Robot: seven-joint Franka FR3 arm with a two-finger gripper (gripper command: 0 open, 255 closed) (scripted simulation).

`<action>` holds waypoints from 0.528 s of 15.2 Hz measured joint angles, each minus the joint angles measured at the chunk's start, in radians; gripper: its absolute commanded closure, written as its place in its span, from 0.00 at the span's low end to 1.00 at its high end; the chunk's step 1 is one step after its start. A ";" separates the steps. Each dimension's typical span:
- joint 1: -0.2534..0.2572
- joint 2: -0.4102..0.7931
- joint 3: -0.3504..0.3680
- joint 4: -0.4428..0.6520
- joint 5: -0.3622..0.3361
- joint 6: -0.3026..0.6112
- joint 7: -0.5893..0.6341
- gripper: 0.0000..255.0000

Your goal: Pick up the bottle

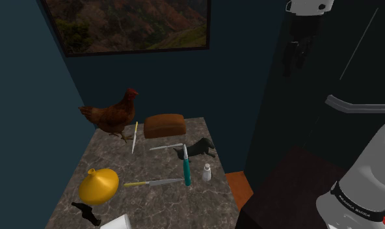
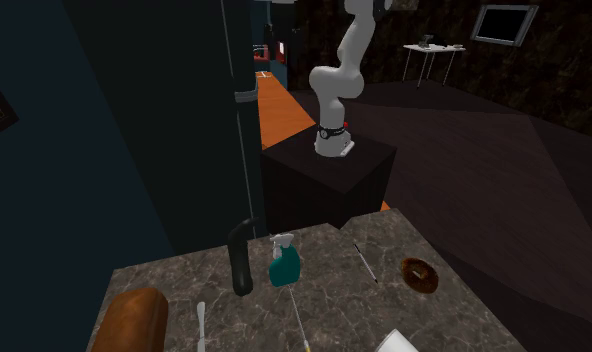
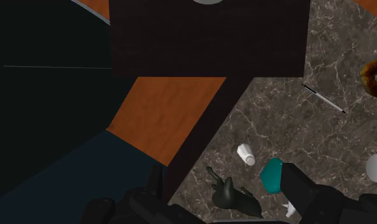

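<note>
A flat teal bottle (image 1: 186, 167) with a white top stands near the marble table's (image 1: 165, 208) edge closest to the stand; it also appears as the teal bottle (image 2: 282, 265) and the teal bottle (image 3: 272, 175). A small white bottle (image 1: 207, 172) stands just beside it, toward the stand, seen from above as the white bottle (image 3: 246, 154). My black gripper (image 1: 298, 55) hangs high above the table's edge by the stand, near above both. Looking down the hand, the gripper (image 3: 223, 173) is open, its fingers well apart with nothing between them.
A black animal figure (image 1: 201, 148) stands close behind the teal bottle. On the table lie knives (image 1: 153, 183), a bread loaf (image 1: 164, 125), a hen (image 1: 113, 116), a yellow object (image 1: 97, 186), a doughnut (image 2: 419, 273) and a white cup (image 2: 399, 343). The dark stand (image 2: 329, 180) abuts the table.
</note>
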 measured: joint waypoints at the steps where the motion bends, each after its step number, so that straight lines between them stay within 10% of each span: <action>1: 0.000 0.000 0.000 0.000 0.000 0.000 0.000 0.00; 8: 0.017 0.057 0.086 -0.117 0.049 0.182 0.122 0.00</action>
